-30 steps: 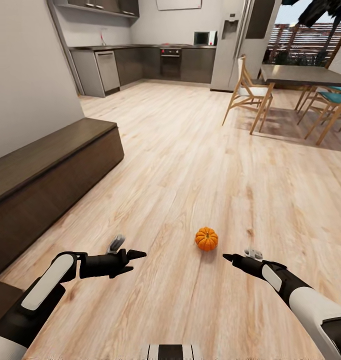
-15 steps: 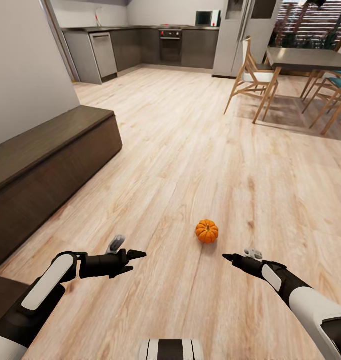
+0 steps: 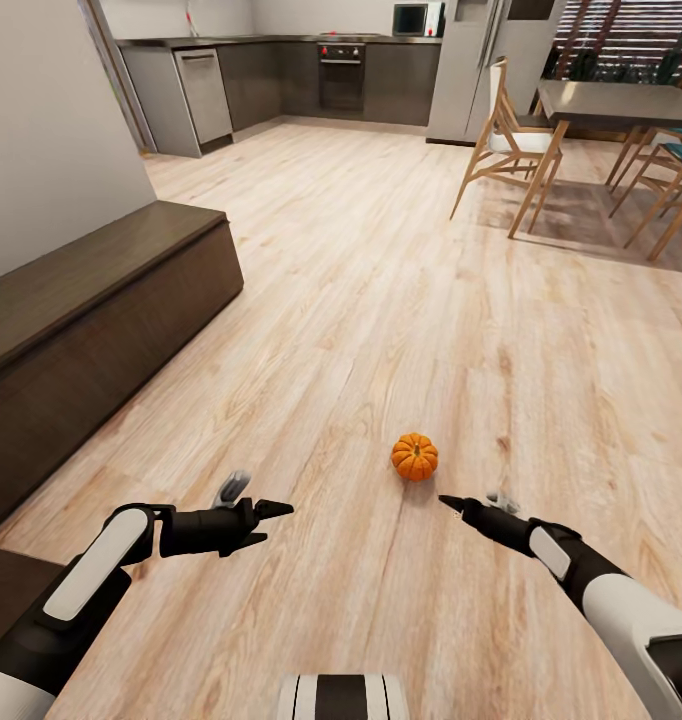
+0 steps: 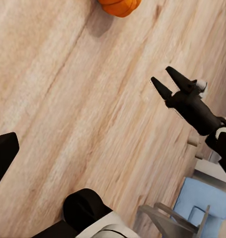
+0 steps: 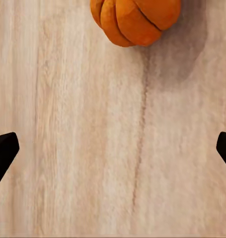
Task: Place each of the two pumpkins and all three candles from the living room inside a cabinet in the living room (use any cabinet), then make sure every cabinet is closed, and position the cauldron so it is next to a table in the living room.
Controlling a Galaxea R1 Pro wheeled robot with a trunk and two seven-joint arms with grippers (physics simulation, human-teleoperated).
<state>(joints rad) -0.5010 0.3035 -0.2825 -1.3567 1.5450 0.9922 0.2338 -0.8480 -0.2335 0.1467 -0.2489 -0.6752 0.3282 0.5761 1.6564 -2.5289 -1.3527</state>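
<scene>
One small orange ribbed pumpkin (image 3: 414,456) lies on the wood floor just ahead of me, between my two arms. My right gripper (image 3: 453,505) hovers open a short way in front of it, a little to its right, not touching. The right wrist view has the pumpkin (image 5: 135,20) at one edge, beyond the gripper (image 5: 113,148), whose fingertips stand wide apart. My left gripper (image 3: 276,524) is open and empty, farther to the pumpkin's left. The left wrist view catches the pumpkin (image 4: 120,6) and the open right gripper (image 4: 161,75). The dark-brown cabinet (image 3: 101,320) runs along the left wall, its fronts shut.
A dining table (image 3: 621,100) with wooden chairs (image 3: 501,140) stands at the far right. The kitchen units (image 3: 281,75) line the back wall. Open wood floor (image 3: 381,300) stretches between me and them.
The view has shifted forward and down, so the pumpkin sits higher in the picture. My right gripper has edged up and left toward the pumpkin. The left arm looks unmoved.
</scene>
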